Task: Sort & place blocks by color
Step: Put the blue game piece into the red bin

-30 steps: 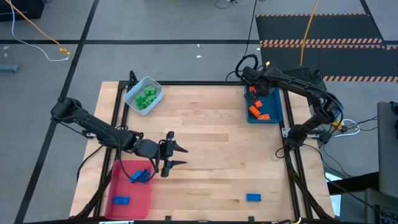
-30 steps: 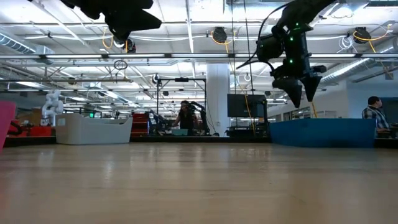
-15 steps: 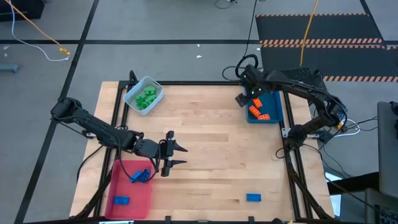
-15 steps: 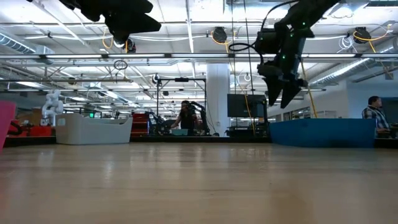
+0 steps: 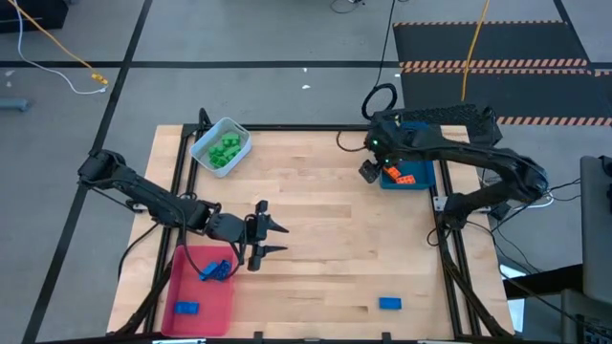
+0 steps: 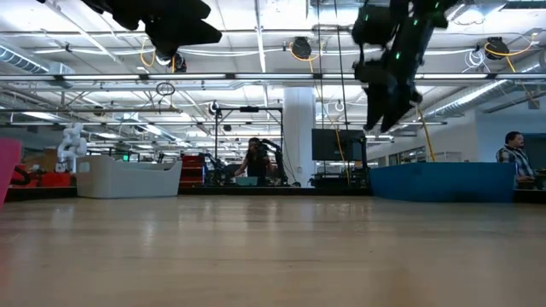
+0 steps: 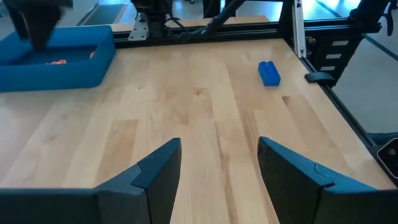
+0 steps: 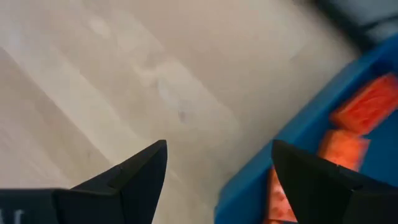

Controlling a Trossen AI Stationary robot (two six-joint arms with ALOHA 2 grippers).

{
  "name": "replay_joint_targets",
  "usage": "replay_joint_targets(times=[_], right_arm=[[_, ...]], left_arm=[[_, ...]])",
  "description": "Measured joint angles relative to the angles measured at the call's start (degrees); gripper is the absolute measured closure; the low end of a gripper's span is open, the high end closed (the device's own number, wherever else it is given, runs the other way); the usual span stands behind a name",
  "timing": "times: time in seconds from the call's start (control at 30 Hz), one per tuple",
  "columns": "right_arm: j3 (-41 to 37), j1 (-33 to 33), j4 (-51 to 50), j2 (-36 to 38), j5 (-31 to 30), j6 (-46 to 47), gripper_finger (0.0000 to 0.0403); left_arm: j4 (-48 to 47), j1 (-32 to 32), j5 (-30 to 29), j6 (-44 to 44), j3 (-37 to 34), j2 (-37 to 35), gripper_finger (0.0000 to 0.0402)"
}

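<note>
One blue block (image 5: pixel 389 303) lies alone near the bench's front edge, well apart from my red tray (image 5: pixel 227 287). Low view hides it. Left wrist view: left gripper (image 7: pixel 219 163) fingers wide, empty; I'd probably approach squarely. Right gripper (image 8: pixel 217 163) gapes beside the blue tray (image 8: pixel 292 134).

Overhead, table-level, two wrist views

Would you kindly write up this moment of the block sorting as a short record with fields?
left gripper: open, empty, above the table beside the red tray
right gripper: open, empty, at the blue tray's edge
green blocks: in the pale tray
orange blocks: in the blue tray
blue blocks in red tray: three
loose blue block: on the table, near its front edge
</note>
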State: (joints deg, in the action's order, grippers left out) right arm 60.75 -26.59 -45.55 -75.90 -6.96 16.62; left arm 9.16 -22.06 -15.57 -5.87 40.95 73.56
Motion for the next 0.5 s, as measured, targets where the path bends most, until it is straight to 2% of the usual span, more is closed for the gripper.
replay_joint_targets(times=[0.13, 0.27, 0.5], right_arm=[[1.69, 7.19, -5.55, 4.40, -5.16, 3.41, 0.0123], [1.99, 18.04, -10.73, 6.06, -3.77, 10.76, 0.0135], [2.30, 38.71, -5.67, 4.25, -3.28, 21.22, 0.0171]], left_arm=[[-0.21, 0.77, -0.04, -0.02, 0.00, 0.00, 0.0190], [-0.69, 1.20, -0.07, 0.16, 0.02, 0.00, 0.0190], [-3.44, 1.53, -0.07, 2.11, 0.02, 0.00, 0.0190]])
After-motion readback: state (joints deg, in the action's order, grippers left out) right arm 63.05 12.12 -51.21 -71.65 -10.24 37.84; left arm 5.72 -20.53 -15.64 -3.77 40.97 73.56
